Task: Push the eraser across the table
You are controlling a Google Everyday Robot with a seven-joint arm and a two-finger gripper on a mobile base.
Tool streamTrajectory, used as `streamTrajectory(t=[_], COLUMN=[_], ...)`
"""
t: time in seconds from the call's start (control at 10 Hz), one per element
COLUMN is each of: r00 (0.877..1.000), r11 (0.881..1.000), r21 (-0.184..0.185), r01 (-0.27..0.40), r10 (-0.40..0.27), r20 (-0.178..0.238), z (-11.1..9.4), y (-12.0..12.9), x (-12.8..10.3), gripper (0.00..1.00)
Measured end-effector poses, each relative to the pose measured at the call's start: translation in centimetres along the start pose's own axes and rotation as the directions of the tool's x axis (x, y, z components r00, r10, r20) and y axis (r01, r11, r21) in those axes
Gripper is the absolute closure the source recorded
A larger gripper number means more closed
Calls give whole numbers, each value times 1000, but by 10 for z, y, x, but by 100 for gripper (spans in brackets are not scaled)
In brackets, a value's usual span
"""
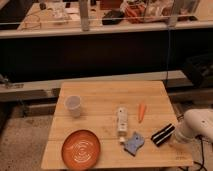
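Note:
The eraser (pixel 162 134), a small black block with white stripes, lies slanted near the right front of the light wooden table (pixel 100 95). My gripper (pixel 176 136) is at the end of the white arm (pixel 197 124), which reaches in from the right. It sits low at the table's right edge, right beside the eraser's right end. I cannot tell whether it touches the eraser.
An orange carrot (pixel 142 112), a white bar-shaped object (pixel 121 120) and a blue sponge-like piece (pixel 133 142) lie left of the eraser. A white cup (pixel 73 105) and an orange plate (pixel 80 148) are on the left side. A dark counter stands behind the table.

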Motion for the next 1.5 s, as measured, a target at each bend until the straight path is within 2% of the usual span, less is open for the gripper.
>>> streamTrajectory(t=[0.5, 0.7, 1.0, 1.5], r00=[999, 998, 995, 987], r11=[999, 997, 994, 986], r21=[32, 43, 31, 30], r01=[32, 61, 103, 161], r10=[-32, -60, -102, -161], r20=[-8, -15, -21, -2], z=[-4, -7, -2, 0], y=[-13, -26, -30, -30], x=[-16, -31, -47, -73], gripper=[100, 100, 100, 100])
